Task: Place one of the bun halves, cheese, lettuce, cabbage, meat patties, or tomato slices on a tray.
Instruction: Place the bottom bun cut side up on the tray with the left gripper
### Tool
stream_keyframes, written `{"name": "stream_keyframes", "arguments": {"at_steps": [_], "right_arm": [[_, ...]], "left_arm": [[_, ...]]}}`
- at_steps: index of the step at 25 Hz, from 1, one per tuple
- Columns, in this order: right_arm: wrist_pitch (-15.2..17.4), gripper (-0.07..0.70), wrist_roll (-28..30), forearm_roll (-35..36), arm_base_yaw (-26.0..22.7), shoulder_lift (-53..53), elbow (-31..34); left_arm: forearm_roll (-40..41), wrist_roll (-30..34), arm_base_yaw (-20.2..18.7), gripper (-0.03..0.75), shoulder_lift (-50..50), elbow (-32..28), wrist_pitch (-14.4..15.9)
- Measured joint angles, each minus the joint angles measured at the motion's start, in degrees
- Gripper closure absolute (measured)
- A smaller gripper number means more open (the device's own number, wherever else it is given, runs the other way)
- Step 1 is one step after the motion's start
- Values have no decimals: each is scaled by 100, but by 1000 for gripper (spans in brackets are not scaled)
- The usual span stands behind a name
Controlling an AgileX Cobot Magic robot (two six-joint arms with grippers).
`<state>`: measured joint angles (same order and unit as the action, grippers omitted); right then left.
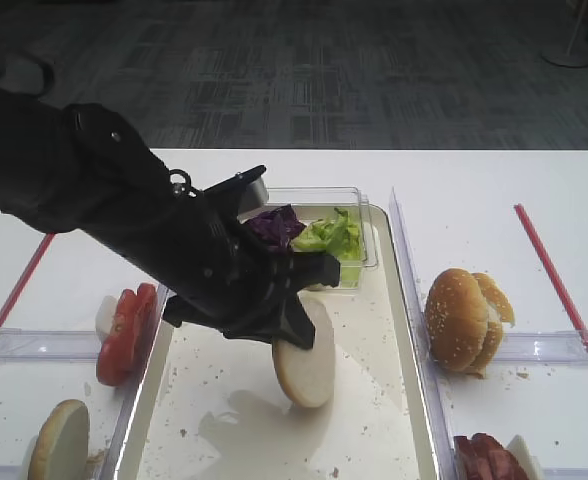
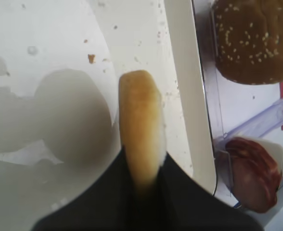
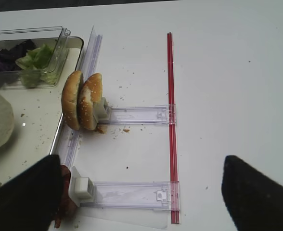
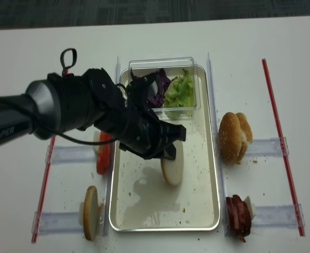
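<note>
**Nearly down: a plain bun half hangs over the tray**

Right now the left gripper [image 4: 165, 150] is clamped on a bun half [image 1: 305, 358], carrying it edge-on above the middle of the tray [image 4: 207, 174]. From the left wrist view the tan crust [image 2: 139, 120] runs straight out between the two dark fingers, so the jaws are closed tight on its rim. The bun's shadow lies on the tray floor beneath it, which suggests to me it is not yet resting there, though I can't tell how much air is left.

I'd judge this to be the placing step, well along. What remains seems to be a short lowering, then letting the jaws part so the bun tips flat onto the bare floor, clear of the clear tub [image 1: 364, 235] with the cabbage [image 1: 274, 226] and lettuce [image 1: 331, 236] at the far end.

The left arm reaches in from the left side, slanting down and across the tray, wrist bent towards the table.

The right gripper's dark fingers [image 3: 257, 192] sit at the bottom corners of its own view, well apart, holding nothing, near the meat patties [image 4: 238, 216] and the sesame bun [image 3: 83, 101].
</note>
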<state>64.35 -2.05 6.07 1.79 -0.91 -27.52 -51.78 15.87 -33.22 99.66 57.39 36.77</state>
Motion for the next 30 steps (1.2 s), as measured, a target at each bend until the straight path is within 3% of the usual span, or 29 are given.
{"name": "stream_keyframes", "arguments": {"at_steps": [5, 18, 21, 27, 30], "right_arm": [[0, -46, 0, 0, 0, 0, 0], [0, -46, 0, 0, 0, 0, 0], [0, -46, 0, 0, 0, 0, 0], [0, -46, 0, 0, 0, 0, 0], [0, -46, 0, 0, 0, 0, 0]], "left_arm": [[-444, 541, 150, 680, 295, 0, -46], [-525, 607, 215, 663, 573, 21, -38], [-525, 607, 283, 582, 573, 21, -11], [-497, 518, 405, 328, 573, 21, 14], [-189, 318, 437, 262, 573, 21, 14]]}}
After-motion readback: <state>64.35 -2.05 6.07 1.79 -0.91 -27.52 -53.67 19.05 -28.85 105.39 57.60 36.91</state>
